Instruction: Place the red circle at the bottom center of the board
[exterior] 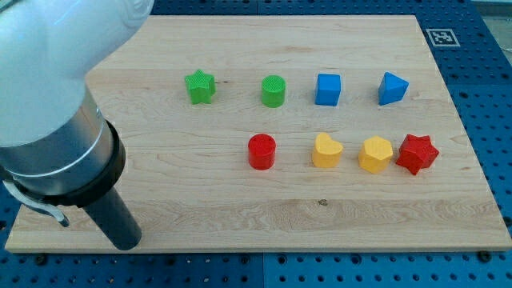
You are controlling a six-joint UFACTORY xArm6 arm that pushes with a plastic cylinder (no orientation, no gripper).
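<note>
The red circle stands near the middle of the wooden board, left end of the lower row of blocks. My rod comes down at the view's bottom left, and my tip rests near the board's bottom left corner, far to the left of and below the red circle, touching no block.
Upper row, left to right: green star, green circle, blue cube, blue triangular block. Lower row right of the red circle: yellow heart, yellow hexagon-like block, red star. The arm's white body covers the top left.
</note>
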